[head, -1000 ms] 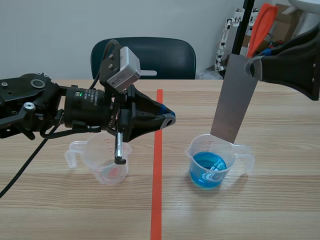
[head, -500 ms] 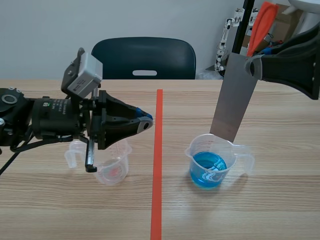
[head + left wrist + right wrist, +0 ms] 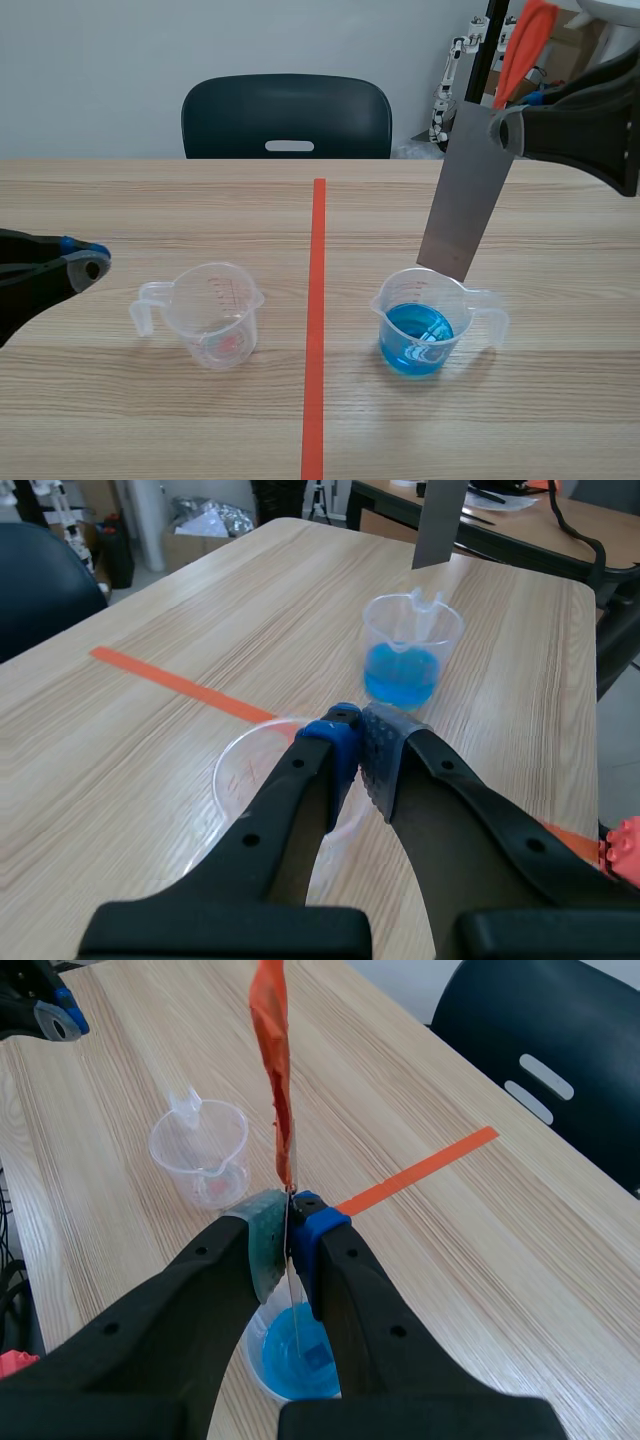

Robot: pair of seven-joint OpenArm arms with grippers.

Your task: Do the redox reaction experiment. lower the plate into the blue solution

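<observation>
The right gripper is closed tight on the top end of the plate, with 1 pad against each face. The grey sheet hangs from it nearly upright, leaning a little, long edge pointing down. Holding it by the very top leaves the rest of its length free to go into liquid while the fingers keep dry. An orange tab sticks up from the held end, probably as a marker or handle. The plate's lower edge sits just above the far rim of the beaker, and the blue solution fills only the bottom part, so I judge the metal is not yet wet. From the right wrist view the plate shows edge-on as a thin line running from between the pads down toward the blue, which suggests it is lined up over the mouth. What remains is a straight descent, and the slight lean could catch the rim and tip the light beaker. The left gripper is moving above the table's near left, its 2 fingers meeting on nothing, well apart from the work. That leaves the right arm room. A clear beaker stands near it, across the tape line from the blue 1.
</observation>
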